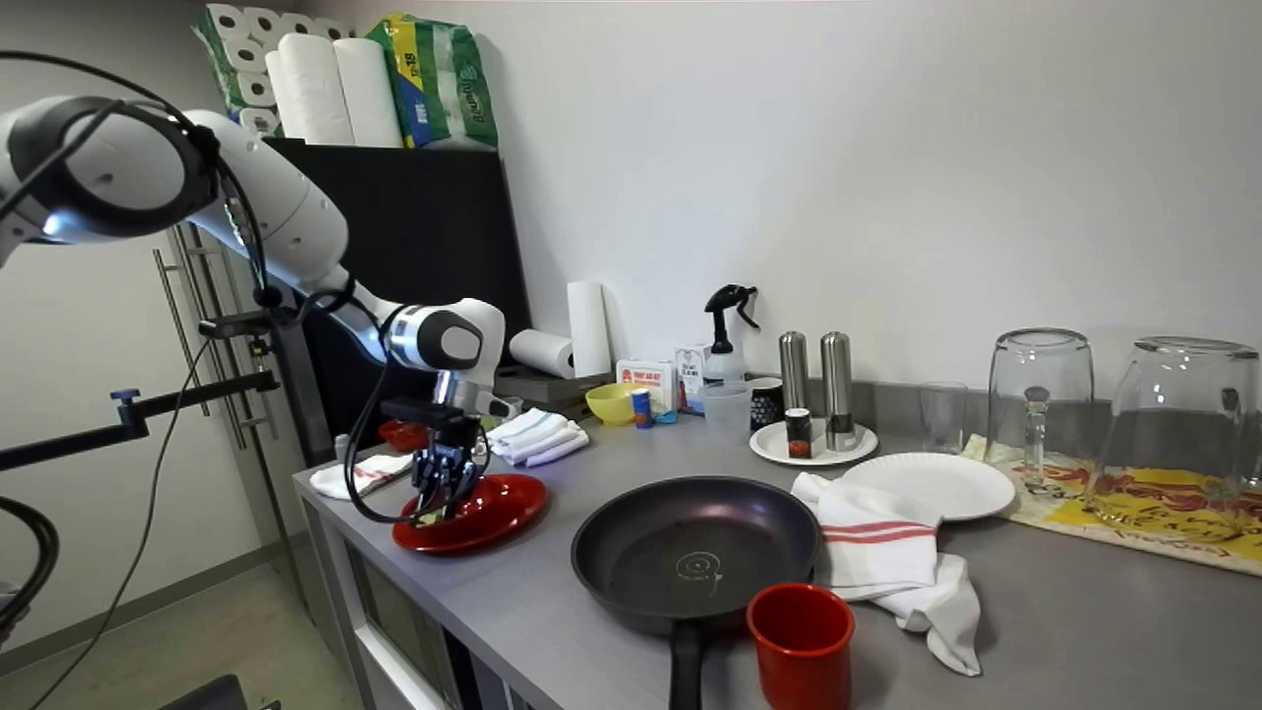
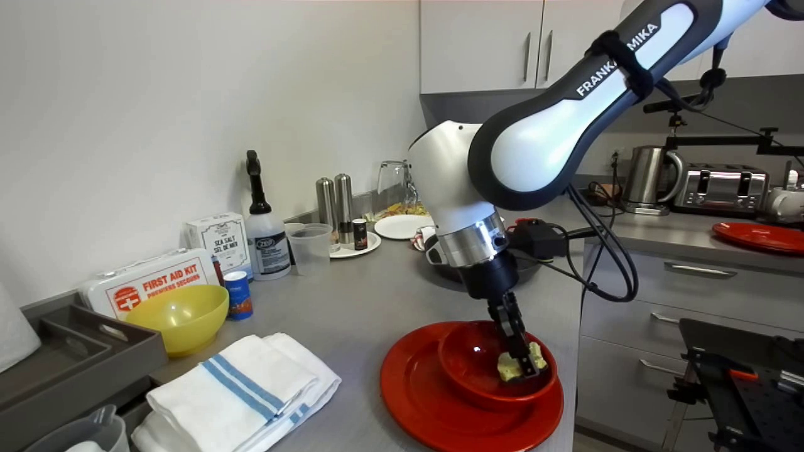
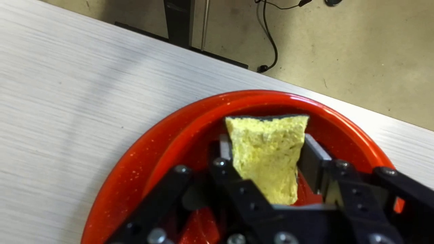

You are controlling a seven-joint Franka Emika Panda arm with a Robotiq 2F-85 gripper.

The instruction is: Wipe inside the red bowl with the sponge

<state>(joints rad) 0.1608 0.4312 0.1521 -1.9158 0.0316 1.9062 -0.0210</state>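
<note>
Both fingertips (image 3: 312, 166) of my gripper (image 3: 270, 149) are clamped on the sponge (image 3: 266, 164), one at each side, its yellow face toward me and its dark-edged end reaching just past my tips. I hold it inside the red bowl (image 2: 465, 358), off the middle, toward the side nearest the edge of the counter (image 2: 364, 320); whether it presses on the bottom I cannot tell. Under the bowl lies a red plate (image 2: 408, 389), wider than it, flat on the counter.
</note>
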